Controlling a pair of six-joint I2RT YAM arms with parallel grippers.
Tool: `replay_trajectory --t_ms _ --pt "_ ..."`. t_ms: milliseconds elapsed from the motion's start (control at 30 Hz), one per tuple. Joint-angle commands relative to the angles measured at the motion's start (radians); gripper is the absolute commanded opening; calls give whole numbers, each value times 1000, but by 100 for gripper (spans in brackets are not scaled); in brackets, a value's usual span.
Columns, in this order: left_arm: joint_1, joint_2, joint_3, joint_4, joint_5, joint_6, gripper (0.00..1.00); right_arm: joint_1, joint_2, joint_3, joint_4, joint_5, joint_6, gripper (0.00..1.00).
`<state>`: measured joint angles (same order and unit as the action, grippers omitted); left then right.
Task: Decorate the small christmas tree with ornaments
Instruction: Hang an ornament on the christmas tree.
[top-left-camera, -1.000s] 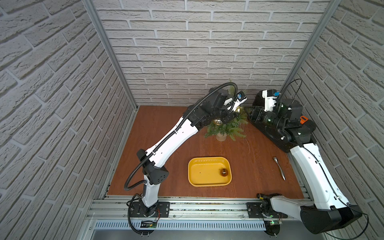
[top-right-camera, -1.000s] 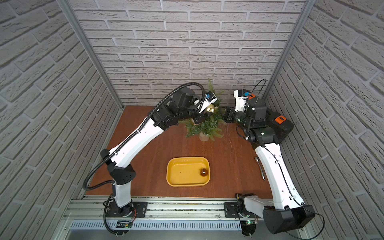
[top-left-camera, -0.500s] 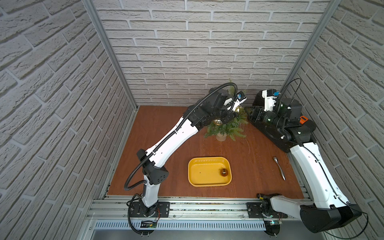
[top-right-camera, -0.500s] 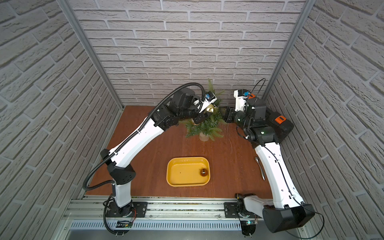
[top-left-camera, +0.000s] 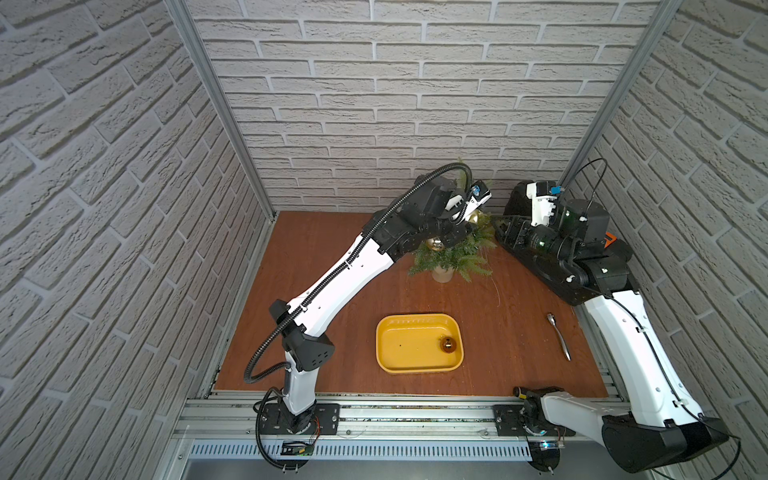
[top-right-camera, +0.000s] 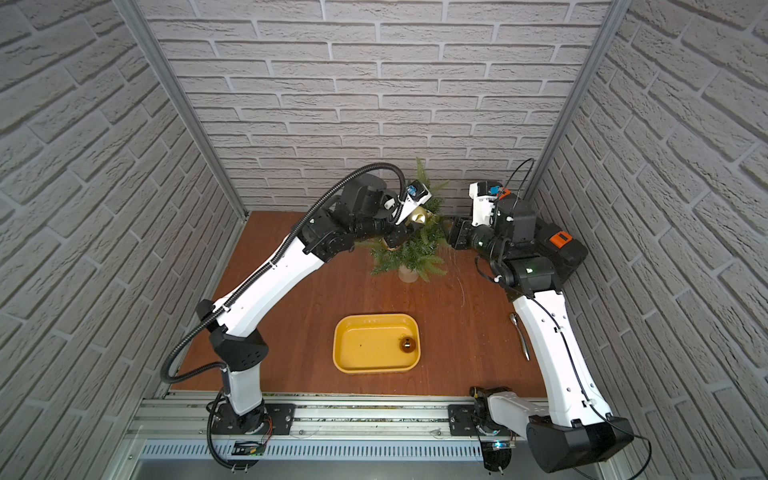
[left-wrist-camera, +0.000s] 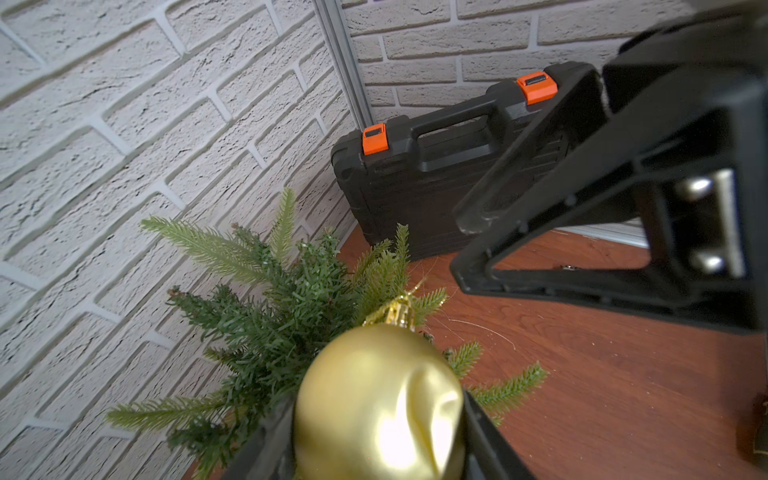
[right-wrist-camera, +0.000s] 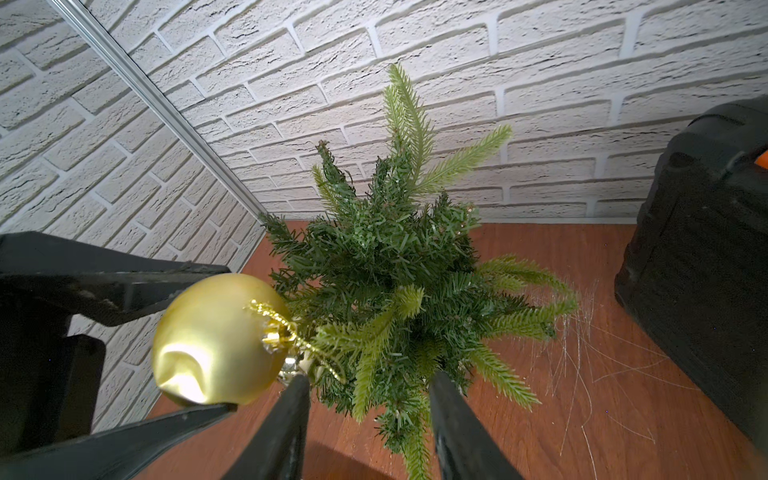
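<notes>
left wrist view: left gripper (left-wrist-camera: 376, 415) had its jaws closed on the satin gold bauble (left-wrist-camera: 365, 374), dented on one side and held against the upper branches of the small christmas tree (left-wrist-camera: 291, 316). its cap and gold loop pointed into the foliage, so its cap-to-base axis ran from the trunk toward the jaws.

right wrist view: right gripper (right-wrist-camera: 368, 376) faced the tree from the opposite side. its jaws stood apart with a clear gap and gripped nothing i could make out. a pale branch tip and the end of the loop lay in that gap.

judged: the hang turns on the loop, which lay on the tree side of the bauble, just beside the right jaws. the left arm carries; the right looks placed to guide the loop onto a branch.

count, in a top view: three baubles.
- satin one held at the tree
- mirror-like pale gold bauble (top-left-camera: 435, 244) in the lower branches, under the left arm
- dark bronze bauble (top-left-camera: 448, 344) in the yellow tray (top-left-camera: 415, 316), well apart from the tree on the table (top-left-camera: 316, 232)

one tree in one cream pot (top-left-camera: 441, 275), one tray, one spoon (top-left-camera: 559, 336), one black case (left-wrist-camera: 415, 178) near the tree.
</notes>
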<state>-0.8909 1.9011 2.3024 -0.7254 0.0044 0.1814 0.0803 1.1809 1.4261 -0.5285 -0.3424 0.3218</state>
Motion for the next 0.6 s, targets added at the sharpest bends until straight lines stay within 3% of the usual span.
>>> replay_trajectory --t_ms 0,567 --pt "4 -37 -14 48 5 -10 53 -4 16 13 27 -17 -3 48" --pt "5 -14 2 52 1 -6 53 -4 18 32 32 -44 -13 47"
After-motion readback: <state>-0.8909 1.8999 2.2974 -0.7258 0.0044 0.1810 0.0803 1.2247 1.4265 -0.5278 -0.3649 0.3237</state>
